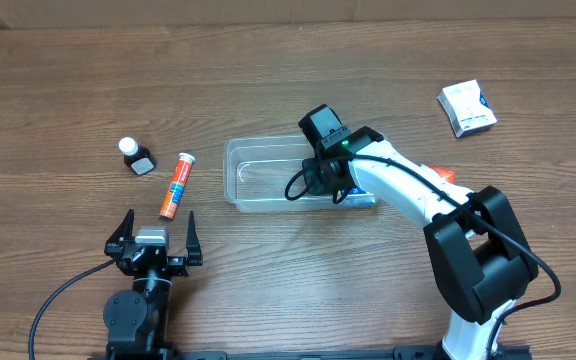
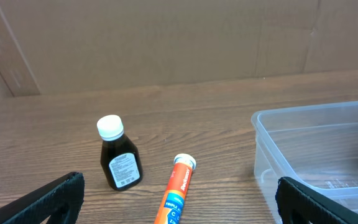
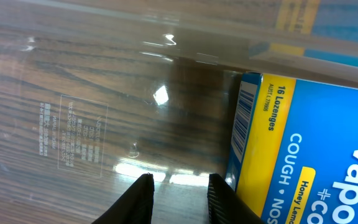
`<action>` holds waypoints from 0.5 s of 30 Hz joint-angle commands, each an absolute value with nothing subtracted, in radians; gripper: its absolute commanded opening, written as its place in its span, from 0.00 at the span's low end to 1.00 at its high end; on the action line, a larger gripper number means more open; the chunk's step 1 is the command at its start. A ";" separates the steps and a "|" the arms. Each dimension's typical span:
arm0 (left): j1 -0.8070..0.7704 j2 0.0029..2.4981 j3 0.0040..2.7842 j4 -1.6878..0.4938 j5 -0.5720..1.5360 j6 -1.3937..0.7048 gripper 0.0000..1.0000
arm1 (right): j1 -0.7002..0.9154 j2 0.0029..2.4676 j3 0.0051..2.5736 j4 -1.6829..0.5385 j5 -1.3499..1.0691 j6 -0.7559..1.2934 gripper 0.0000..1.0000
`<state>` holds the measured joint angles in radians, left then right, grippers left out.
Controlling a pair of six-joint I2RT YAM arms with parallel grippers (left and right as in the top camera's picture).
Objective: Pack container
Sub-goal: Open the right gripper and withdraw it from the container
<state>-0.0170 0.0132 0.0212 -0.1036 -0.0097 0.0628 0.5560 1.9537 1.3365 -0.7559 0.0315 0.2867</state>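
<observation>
The clear plastic container (image 1: pixel 258 143) lies mid-table. It also shows in the left wrist view (image 2: pixel 316 134) and in the right wrist view (image 3: pixel 73 124). My right gripper (image 1: pixel 320 182) reaches down inside it, partly open and empty (image 3: pixel 180 199). A blue and yellow cough lozenge box (image 3: pixel 303 155) lies on the container floor just beside the right finger, at the container's right end (image 1: pixel 361 198). My left gripper (image 1: pixel 154 228) is open and empty near the front edge (image 2: pixel 179 185). An orange tube (image 1: pixel 177 185) (image 2: pixel 178 190) and a dark bottle with a white cap (image 1: pixel 138 157) (image 2: pixel 120 158) lie ahead of it.
A white and blue box (image 1: pixel 467 107) lies at the back right. A small orange-red item (image 1: pixel 443 173) shows partly behind my right arm. A cardboard wall stands at the table's far edge (image 2: pixel 166 37).
</observation>
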 commanded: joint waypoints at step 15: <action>-0.008 0.004 0.017 -0.100 0.004 0.080 1.00 | 0.544 1.952 1.974 -1.211 0.010 0.207 0.62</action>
<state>-0.0170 0.0128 0.0212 -0.1036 -0.0097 0.0628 0.5529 1.9564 1.8664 -1.1656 0.0143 0.2192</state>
